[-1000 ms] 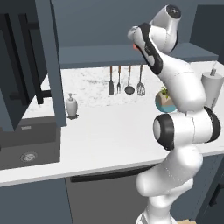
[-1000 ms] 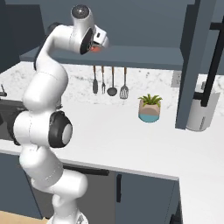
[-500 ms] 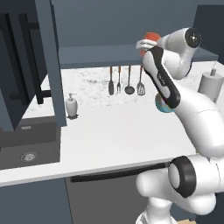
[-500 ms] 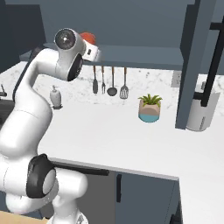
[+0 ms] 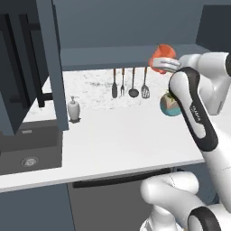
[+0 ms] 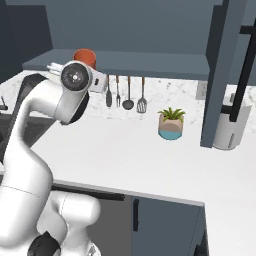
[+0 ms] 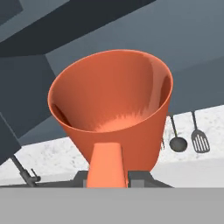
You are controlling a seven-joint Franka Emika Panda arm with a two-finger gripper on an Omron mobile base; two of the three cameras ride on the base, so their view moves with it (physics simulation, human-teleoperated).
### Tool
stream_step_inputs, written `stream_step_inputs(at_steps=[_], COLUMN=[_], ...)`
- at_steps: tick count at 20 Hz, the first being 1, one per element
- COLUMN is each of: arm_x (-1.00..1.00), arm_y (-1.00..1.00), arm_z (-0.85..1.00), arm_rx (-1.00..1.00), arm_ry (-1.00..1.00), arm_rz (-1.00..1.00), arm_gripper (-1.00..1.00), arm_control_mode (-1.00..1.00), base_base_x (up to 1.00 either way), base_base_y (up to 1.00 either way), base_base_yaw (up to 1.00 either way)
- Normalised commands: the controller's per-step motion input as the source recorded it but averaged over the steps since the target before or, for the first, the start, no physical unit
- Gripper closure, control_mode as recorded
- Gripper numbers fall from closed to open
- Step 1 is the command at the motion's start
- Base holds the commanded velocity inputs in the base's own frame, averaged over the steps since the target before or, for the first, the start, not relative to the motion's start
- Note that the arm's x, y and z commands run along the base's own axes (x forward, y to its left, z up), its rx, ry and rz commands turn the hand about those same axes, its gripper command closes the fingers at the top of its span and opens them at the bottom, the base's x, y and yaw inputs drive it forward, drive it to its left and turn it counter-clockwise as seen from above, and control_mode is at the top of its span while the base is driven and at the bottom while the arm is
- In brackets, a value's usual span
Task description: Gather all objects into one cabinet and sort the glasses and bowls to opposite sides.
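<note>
The gripper (image 5: 168, 64) grasps the orange cup (image 5: 160, 57), now moved left to the upper centre-right.

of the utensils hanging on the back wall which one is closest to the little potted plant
The slotted spatula, the rightmost of the hanging utensils in the right base view, hangs nearest the potted plant. The ladle is one place farther left.
</note>
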Motion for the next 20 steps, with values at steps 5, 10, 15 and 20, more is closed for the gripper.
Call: stream_step_inputs(at_steps=[5,10,15,20], arm_x=[-1.00,-0.99,-0.51,-0.60], arm_y=[0.00,0.10,0.33,0.21], arm_z=[-0.05,-0.38,-0.33,-0.45], arm_rx=[0.01,-0.05,-0.02,-0.03], arm_ry=[0.00,0.00,0.00,0.00], arm_rz=[0.18,0.11,-0.06,-0.09], arm_gripper=[1.00,1.00,1.00,1.00], arm_control_mode=[-1.00,-1.00,-1.00,-1.00], base_base_x=[0.00,0.00,0.00,0.00], base_base_y=[0.00,0.00,0.00,0.00], base_base_yaw=[0.00,0.00,0.00,0.00])
